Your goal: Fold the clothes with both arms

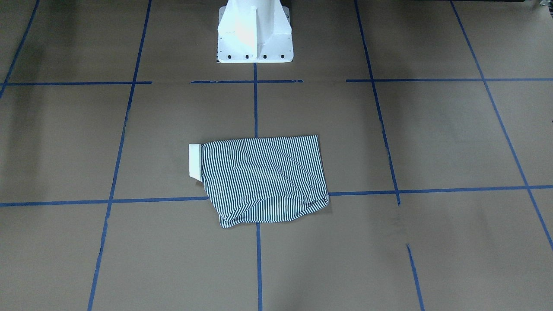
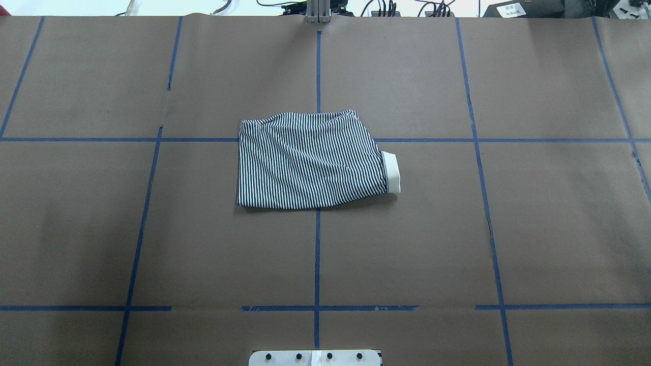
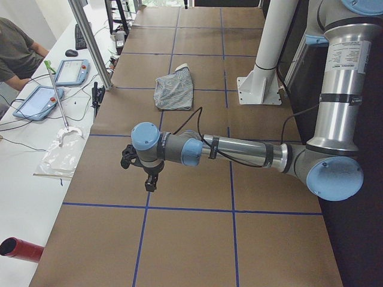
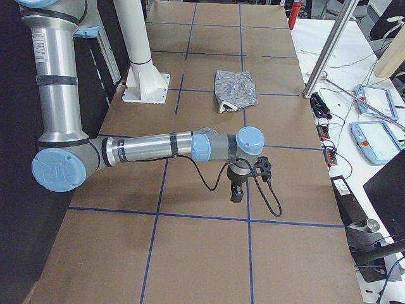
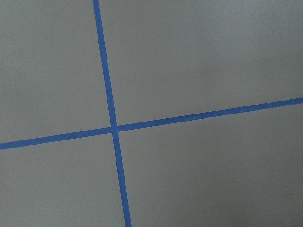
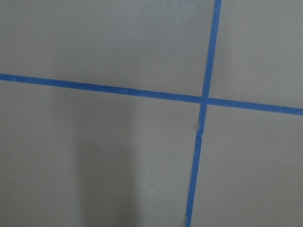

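The striped polo shirt (image 1: pixel 263 179) lies folded into a compact rectangle at the table's middle, its cream collar (image 1: pixel 194 160) sticking out at one side. It also shows in the overhead view (image 2: pixel 310 162) and both side views (image 3: pixel 175 91) (image 4: pixel 235 87). The left gripper (image 3: pixel 151 179) hangs over bare table far from the shirt, toward the table's left end. The right gripper (image 4: pixel 236 193) hangs likewise toward the right end. Both show only in the side views, so I cannot tell whether they are open or shut. The wrist views show only brown paper and blue tape.
The white pedestal base (image 1: pixel 255 39) stands on the robot's side of the shirt. Blue tape lines (image 2: pixel 317 254) grid the brown table cover. On the operators' side are a seated person (image 3: pixel 12 54), teach pendants (image 3: pixel 72 72), a metal post (image 3: pixel 90 42) and a red cylinder (image 3: pixel 21 248).
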Robot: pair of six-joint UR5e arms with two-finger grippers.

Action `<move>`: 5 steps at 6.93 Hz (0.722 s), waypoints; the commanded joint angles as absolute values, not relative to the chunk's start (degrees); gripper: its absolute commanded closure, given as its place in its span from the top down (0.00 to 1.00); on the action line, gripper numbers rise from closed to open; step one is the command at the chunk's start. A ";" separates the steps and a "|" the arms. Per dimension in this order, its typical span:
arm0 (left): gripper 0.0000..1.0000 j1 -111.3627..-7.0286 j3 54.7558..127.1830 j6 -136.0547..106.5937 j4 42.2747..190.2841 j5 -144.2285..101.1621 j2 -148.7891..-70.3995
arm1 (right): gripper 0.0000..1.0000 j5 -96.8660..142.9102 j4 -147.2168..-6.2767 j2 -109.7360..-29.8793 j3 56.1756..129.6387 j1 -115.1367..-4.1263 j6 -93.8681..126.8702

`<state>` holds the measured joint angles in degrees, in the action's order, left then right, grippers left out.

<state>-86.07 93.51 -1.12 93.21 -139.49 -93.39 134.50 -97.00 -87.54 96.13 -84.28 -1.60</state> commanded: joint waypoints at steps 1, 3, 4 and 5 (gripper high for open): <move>1.00 -85.96 93.35 -1.23 93.34 -139.48 -93.51 | 1.00 134.30 -96.94 -87.45 95.98 -83.94 -2.72; 1.00 -86.04 93.25 -0.79 93.25 -139.48 -93.52 | 1.00 134.47 -97.03 -87.01 95.98 -83.94 -2.72; 1.00 -86.04 93.34 -0.79 93.25 -139.57 -93.52 | 1.00 134.56 -97.03 -86.92 95.89 -83.94 -2.72; 1.00 -86.04 93.60 -0.79 93.25 -139.57 -93.52 | 1.00 134.39 -97.03 -86.75 95.80 -83.94 -2.46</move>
